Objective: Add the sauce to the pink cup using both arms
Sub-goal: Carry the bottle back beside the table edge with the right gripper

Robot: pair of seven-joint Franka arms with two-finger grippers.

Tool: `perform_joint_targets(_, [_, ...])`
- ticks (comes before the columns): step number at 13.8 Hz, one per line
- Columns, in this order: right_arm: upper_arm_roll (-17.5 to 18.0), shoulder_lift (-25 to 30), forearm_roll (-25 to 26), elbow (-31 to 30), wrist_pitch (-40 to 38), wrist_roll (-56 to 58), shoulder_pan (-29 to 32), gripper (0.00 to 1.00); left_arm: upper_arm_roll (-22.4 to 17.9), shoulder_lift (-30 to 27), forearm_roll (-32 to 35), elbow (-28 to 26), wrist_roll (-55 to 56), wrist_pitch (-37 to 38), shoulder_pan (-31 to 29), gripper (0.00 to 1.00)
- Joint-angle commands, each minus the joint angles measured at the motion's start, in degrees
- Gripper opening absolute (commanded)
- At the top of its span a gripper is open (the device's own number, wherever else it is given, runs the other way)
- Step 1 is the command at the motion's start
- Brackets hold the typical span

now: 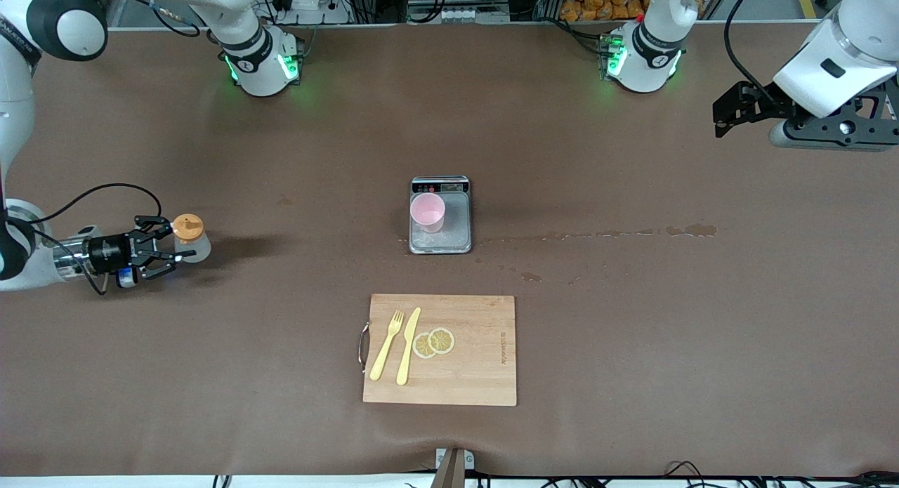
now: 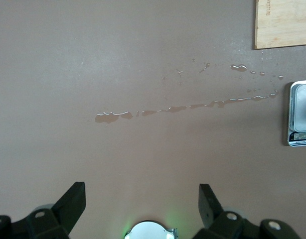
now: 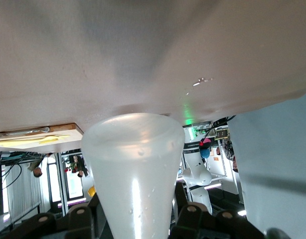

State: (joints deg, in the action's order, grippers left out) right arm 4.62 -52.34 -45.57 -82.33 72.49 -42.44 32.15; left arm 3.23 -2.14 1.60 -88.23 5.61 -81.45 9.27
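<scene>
The sauce bottle [image 1: 188, 228], whitish with an orange cap, is held above the table near the right arm's end. My right gripper [image 1: 175, 244] is shut on its body. In the right wrist view the bottle [image 3: 135, 164] fills the space between the black fingers [image 3: 190, 209]. The pink cup [image 1: 428, 213] stands upright on a small scale [image 1: 449, 244] at the table's middle. My left gripper [image 1: 730, 112] waits open and empty in the air over the left arm's end of the table. Its jaws stand wide apart in the left wrist view [image 2: 141, 199].
A wooden cutting board [image 1: 477, 361] lies nearer the front camera than the scale, with a yellow fork [image 1: 388, 344], knife [image 1: 408, 344] and two lemon slices [image 1: 434, 342] on it. A trail of spilled liquid [image 1: 632, 232] runs from the scale toward the left arm's end.
</scene>
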Motion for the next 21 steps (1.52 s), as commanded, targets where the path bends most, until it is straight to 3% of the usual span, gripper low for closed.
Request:
perform_joint_targets(1, [1.01, -2.67, -1.54, 1.03, -1.65, 2.71, 2.56, 0.53, 0.11, 0.21, -0.19, 0.87, 0.81, 0.59, 0.22, 1.0])
perform_joint_targets(17, [0.92, -6.8, 1.17, 1.29, -0.94, 10.8, 4.41, 0.52, 0.11, 0.38, -0.46, 0.78, 0.81, 0.5, -0.04, 1.0])
perform_joint_targets(21, [0.92, -6.9, 2.32, 1.55, 0.11, 11.33, 4.24, 0.59, 0.11, 0.38, -0.54, 0.78, 0.81, 0.24, -0.13, 1.0])
